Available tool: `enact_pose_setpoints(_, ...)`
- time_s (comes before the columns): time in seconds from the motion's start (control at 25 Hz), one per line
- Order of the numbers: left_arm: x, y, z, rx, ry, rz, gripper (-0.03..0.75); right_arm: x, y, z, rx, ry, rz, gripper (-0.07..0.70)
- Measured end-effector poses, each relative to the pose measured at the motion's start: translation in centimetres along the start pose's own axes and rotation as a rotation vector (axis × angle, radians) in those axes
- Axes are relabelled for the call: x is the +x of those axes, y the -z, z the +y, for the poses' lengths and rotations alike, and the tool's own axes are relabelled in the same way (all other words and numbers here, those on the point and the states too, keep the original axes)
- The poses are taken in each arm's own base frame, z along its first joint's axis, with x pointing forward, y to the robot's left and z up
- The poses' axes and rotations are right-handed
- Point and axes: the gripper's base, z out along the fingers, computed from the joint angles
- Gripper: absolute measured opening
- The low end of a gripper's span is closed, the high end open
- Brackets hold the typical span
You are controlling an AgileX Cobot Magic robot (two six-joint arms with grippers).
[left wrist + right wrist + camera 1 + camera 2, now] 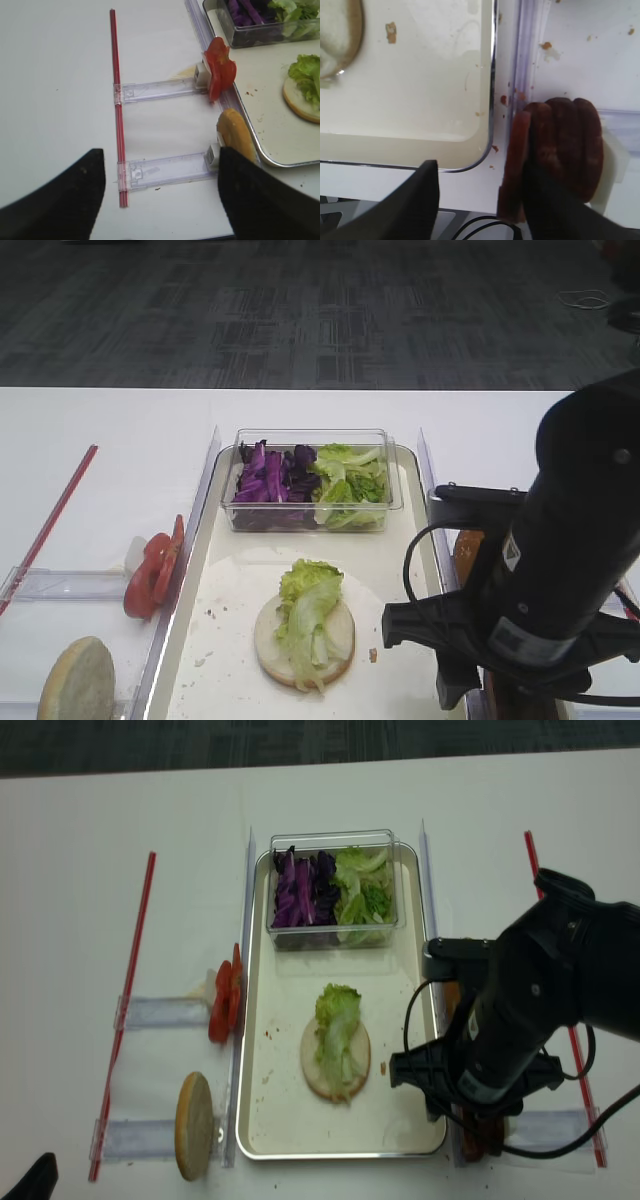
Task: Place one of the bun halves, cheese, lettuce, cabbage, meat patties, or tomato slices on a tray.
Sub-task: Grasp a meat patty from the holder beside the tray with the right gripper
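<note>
Meat patties [563, 149] upright on edge

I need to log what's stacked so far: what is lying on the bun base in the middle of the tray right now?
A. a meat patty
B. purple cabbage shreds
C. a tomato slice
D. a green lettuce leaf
D. A crinkly green lettuce leaf lies across the pale bun base on the tray; the cabbage is in the clear tub, and the tomato slices and meat patties sit off the tray.

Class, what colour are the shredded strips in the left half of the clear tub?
Dark purple cabbage, clearest in the first exterior high view.
</note>
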Motion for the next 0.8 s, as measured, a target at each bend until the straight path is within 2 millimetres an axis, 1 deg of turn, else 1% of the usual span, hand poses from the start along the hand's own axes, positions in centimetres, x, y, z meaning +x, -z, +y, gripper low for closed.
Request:
enact_pose_setpoints(0.16, 0.0, 0.0, 0.0, 0.0, 0.0, 0.0, 0.456, -0.14, -0.62, -0.01, 0.016, 0.001, 0.02, 0.4)
enact_pose_setpoints(0.32, 0.0, 0.0, 0.0, 0.0, 0.0, 0.0, 0.456, -0.18, -0.71, 0.0, 0.017, 0.003, 0.021, 0.372)
enact_pose_setpoints(0.56, 0.0, 0.0, 0.0, 0.0, 0.0, 0.0, 0.456, -0.21, -0.7, -0.24, 0.043, 0.024, 0.018, 0.3)
enact_pose_setpoints(0.8, 0.0, 0.0, 0.0, 0.0, 0.0, 0.0, 0.456, -0.22, -0.7, -0.4, 0.061, 0.035, 0.017, 0.203)
